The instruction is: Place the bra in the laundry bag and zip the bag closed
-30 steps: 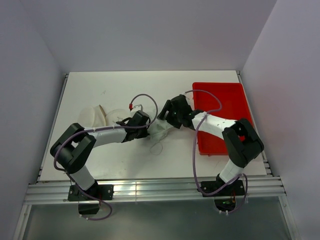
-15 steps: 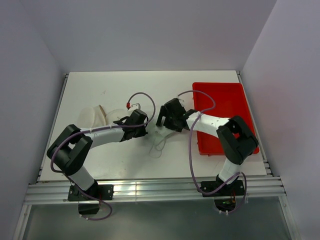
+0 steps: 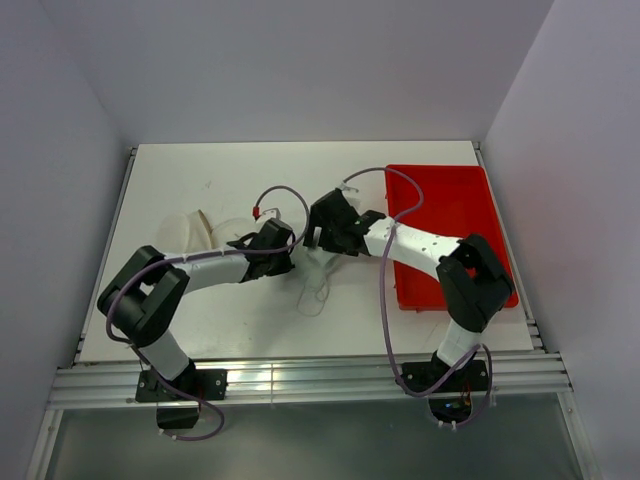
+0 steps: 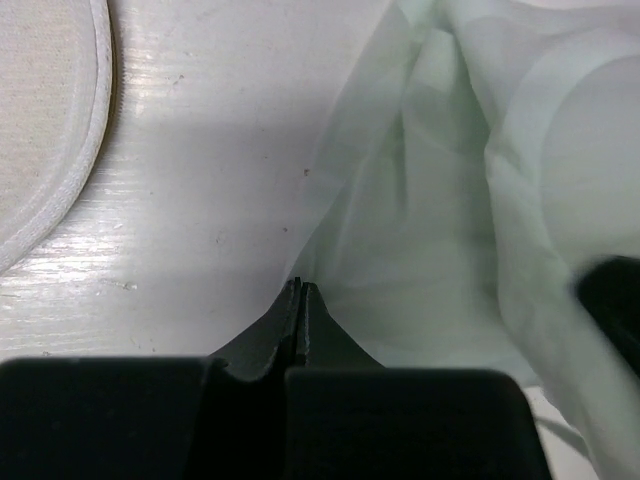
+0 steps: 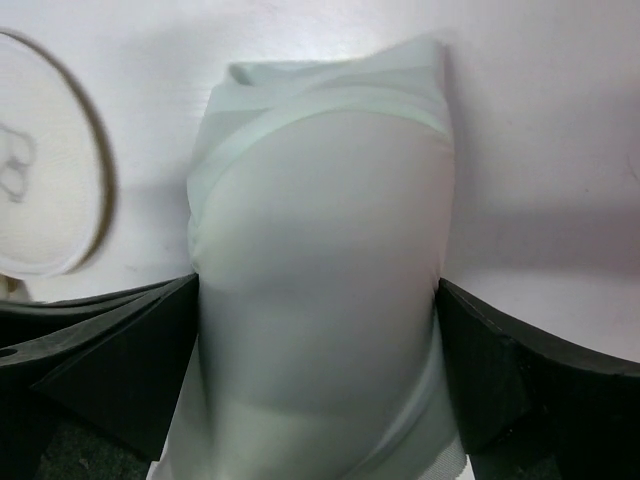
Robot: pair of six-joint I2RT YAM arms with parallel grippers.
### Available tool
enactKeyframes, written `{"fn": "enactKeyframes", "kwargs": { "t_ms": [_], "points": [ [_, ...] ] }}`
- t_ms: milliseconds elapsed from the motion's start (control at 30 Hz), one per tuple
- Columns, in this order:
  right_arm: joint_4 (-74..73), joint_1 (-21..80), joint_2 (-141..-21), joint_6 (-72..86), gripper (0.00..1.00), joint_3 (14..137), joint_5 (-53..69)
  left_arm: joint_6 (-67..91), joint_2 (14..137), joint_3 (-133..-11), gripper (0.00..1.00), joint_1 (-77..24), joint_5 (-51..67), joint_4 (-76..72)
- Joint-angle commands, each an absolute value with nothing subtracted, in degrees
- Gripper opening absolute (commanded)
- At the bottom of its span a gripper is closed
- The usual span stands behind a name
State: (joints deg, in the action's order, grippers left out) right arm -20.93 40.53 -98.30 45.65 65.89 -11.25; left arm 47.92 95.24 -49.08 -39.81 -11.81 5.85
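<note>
Your right claw (image 5: 318, 300) has a bra (image 5: 320, 200) cup between its open fingers, mid-counter (image 3: 200, 180). Your left claw (image 4: 301, 292) is pressed together, pinching the bra's thin edge. The bag (image 4: 45, 120) lies near, left of the bra, not touching it.

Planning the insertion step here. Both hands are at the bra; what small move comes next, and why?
Probably carry the bra a little toward the laundry bag on the robot's left: the left hand pinches its edge, the right hand is open around a cup, and the bag lies close beside them.
</note>
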Motion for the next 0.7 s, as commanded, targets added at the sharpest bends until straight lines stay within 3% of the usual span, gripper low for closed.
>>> {"fn": "enactKeyframes", "kwargs": {
  "t_ms": [0, 367, 500, 533, 667],
  "points": [
    [-25.6, 43.1, -95.6, 43.2, 1.00, 70.8, -19.3, 49.0, 96.0, -49.1, 0.00, -39.6, -10.9, 3.3],
    [-23.7, 43.7, -99.7, 44.9, 1.00, 70.2, -14.9, 49.7, 85.6, -45.9, 0.01, -39.6, -8.9, 2.1],
    [-22.7, 43.6, -100.8, 45.3, 1.00, 69.5, -13.9, 50.8, 80.9, -43.4, 0.13, -39.6, -6.8, -1.1],
    [-22.1, 43.7, -101.0, 45.5, 1.00, 69.3, -13.8, 51.5, 80.2, -42.9, 0.21, -39.6, -6.6, -1.3],
    [-20.6, 43.6, -102.3, 46.5, 1.00, 68.2, -12.6, 52.0, 78.3, -42.6, 0.32, -39.6, -6.1, -2.0]
  ]
}}
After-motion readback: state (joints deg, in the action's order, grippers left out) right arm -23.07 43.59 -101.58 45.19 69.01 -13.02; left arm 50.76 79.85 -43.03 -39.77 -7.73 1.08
